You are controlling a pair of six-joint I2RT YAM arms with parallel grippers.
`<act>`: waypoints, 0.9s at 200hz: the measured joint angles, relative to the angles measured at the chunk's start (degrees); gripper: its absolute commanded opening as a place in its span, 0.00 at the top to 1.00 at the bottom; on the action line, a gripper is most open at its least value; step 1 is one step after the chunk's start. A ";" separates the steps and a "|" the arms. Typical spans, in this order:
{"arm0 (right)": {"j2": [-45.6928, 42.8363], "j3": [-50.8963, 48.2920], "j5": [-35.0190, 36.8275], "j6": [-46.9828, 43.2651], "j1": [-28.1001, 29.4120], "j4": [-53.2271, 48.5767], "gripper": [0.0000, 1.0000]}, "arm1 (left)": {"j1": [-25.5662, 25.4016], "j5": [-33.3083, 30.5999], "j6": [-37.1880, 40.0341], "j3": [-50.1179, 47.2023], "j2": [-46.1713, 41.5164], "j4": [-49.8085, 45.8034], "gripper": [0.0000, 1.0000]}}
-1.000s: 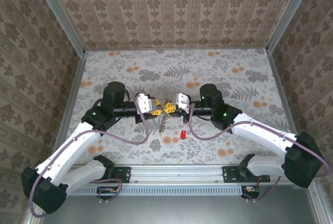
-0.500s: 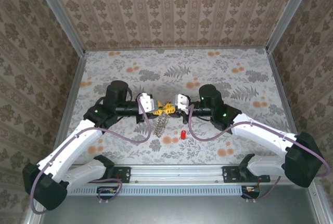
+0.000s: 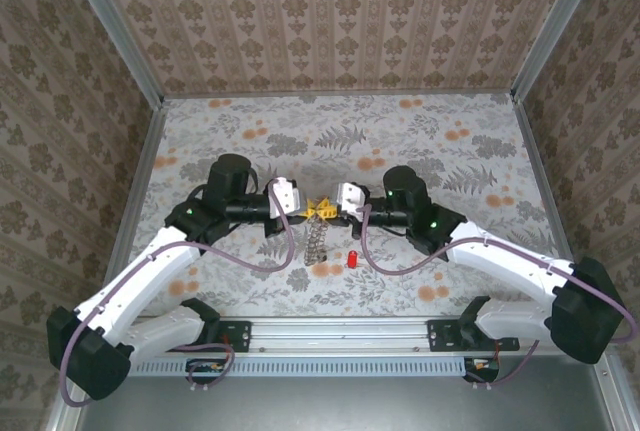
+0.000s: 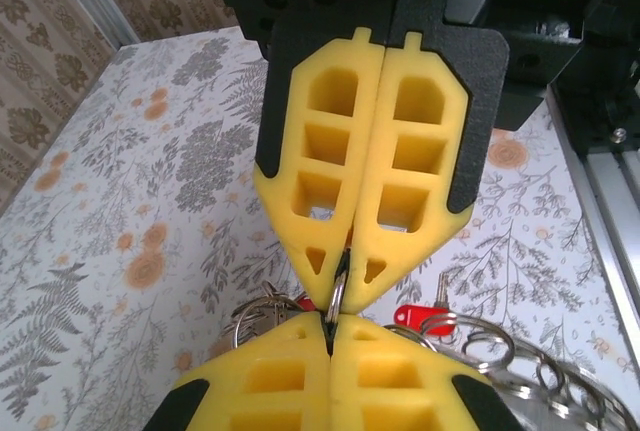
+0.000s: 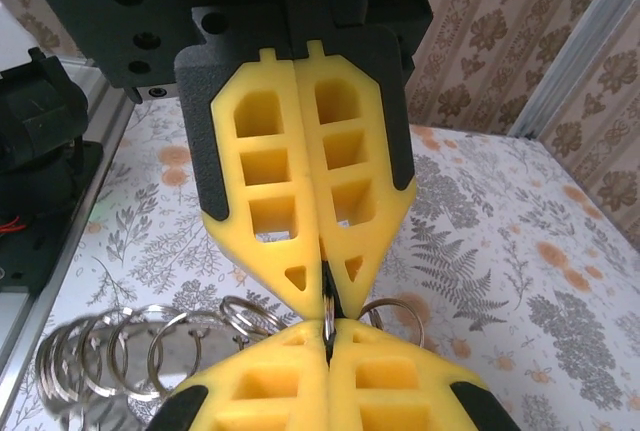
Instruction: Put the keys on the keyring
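My left gripper [image 4: 337,283] and right gripper [image 5: 326,296] closed tight, tip to tip, pinching silvery coiled metal keyring [image 3: 315,239], likely to spread coil; small red-headed key [image 3: 352,260] waits near right.

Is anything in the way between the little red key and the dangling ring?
Nothing visible. The red key lies alone on the table, bare surface between it and the keyring hanging from the left gripper and right gripper.
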 measured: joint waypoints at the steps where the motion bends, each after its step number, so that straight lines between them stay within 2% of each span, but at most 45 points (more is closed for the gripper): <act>1: -0.13 -0.09 0.00 -0.07 0.00 0.02 0.88 | 0.00 0.04 -0.09 0.00 0.00 0.04 1.00; 22: -1.73 -1.14 0.46 -0.74 0.09 0.52 0.84 | 0.55 2.60 -2.19 0.00 0.33 1.44 1.00; 62: -4.17 -2.49 0.81 -1.49 -0.02 0.98 0.72 | 2.51 6.88 -5.14 0.00 0.35 3.98 1.00; 132: -5.77 -6.14 2.12 -1.01 -0.20 3.78 0.71 | 3.78 10.88 -9.99 -2.29 -0.07 12.11 1.00; 180: -6.14 -8.46 4.20 1.42 -0.31 10.54 0.72 | 3.78 12.59 -12.96 -3.52 -0.17 16.37 1.00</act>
